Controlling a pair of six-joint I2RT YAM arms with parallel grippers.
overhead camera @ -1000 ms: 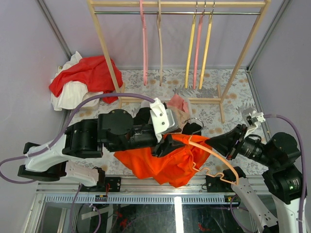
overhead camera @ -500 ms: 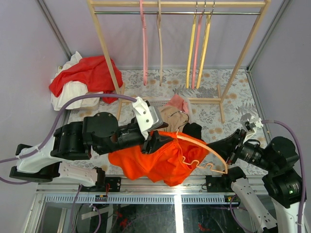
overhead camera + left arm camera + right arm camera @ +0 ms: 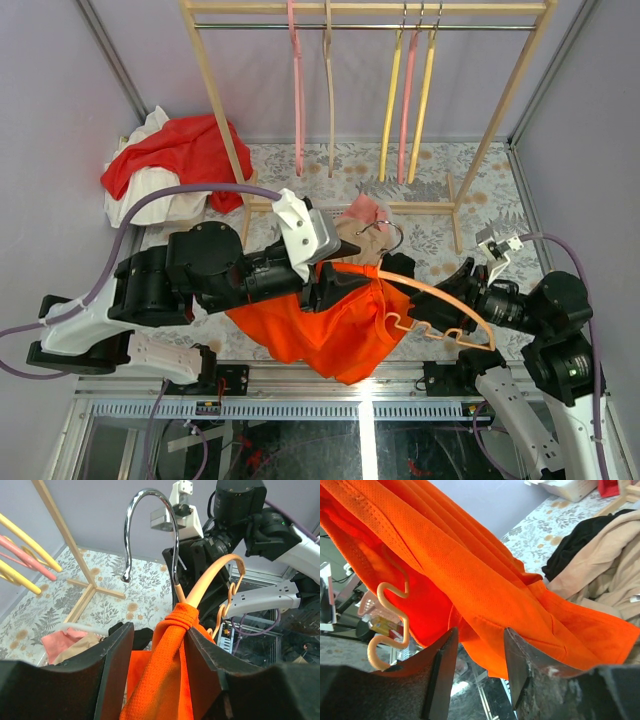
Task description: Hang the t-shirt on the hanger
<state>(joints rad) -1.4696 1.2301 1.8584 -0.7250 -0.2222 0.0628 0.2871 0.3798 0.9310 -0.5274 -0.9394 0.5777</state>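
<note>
The orange t-shirt hangs bunched in the air over the table's near edge. Its collar is gathered round the neck of the peach hanger. My left gripper is shut on that bunched collar. The silver hook rises just beyond its fingers. One hanger arm curves out towards my right arm. My right gripper sits beside that arm with its jaws apart. Orange cloth hangs just past its tips, not pinched. The wavy bar shows to the left.
A wooden rack stands at the back with pink, tan and yellow hangers. A red and white cloth pile lies at the back left. Tan, pink and black garments lie in a white basket on the floral mat under the hook.
My left gripper swung the shirt and hanger left, then back right and a little higher. My right gripper moved down and left, closer to the hanger arm.
</note>
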